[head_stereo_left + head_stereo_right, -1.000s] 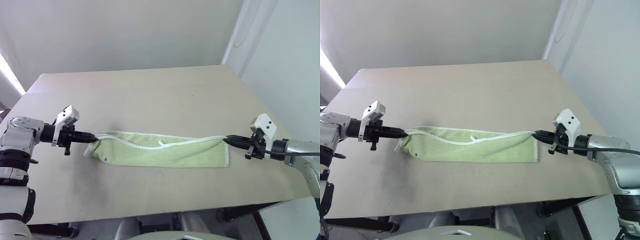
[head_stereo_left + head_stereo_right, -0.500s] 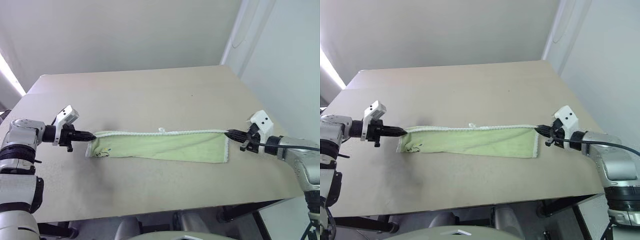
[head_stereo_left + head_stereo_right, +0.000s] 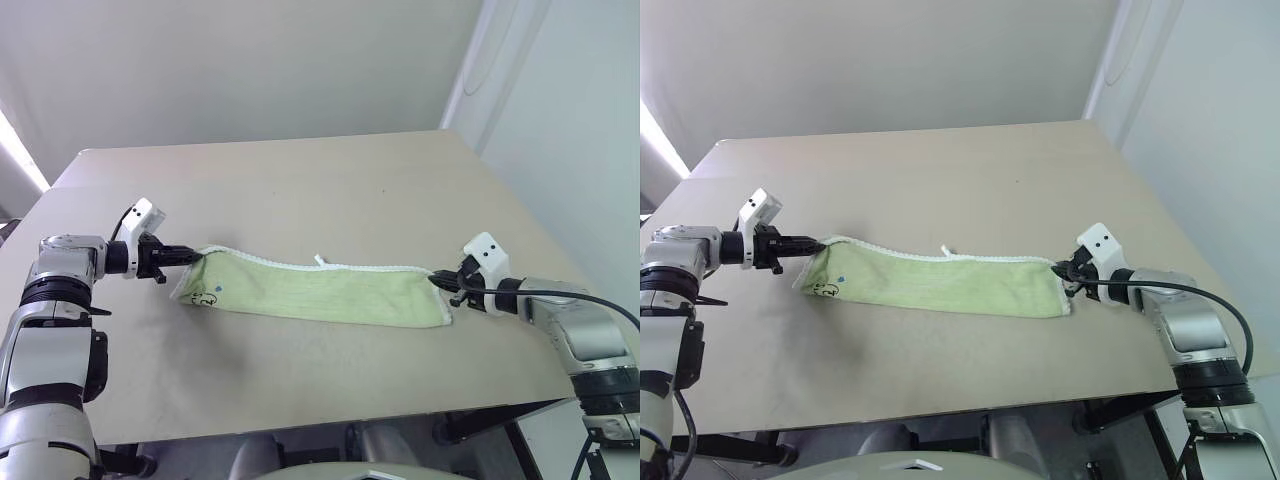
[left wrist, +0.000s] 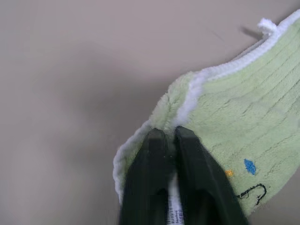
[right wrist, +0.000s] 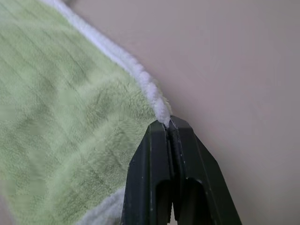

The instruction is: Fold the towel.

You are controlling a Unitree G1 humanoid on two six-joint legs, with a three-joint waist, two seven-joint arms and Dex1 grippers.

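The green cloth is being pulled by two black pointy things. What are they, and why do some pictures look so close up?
Those pointy things are a robot's two grippers, like pinching hands on its arms. The left gripper pinches one end of the towel, and the right gripper pinches the other end. The towel lies in a long strip on the tan table, already folded over once along its length. The two wide pictures come from cameras in the robot's head, looking down. The two close-up pictures come from small cameras on its wrists, so you see the black fingers right up against the fluffy cloth and its white edging.
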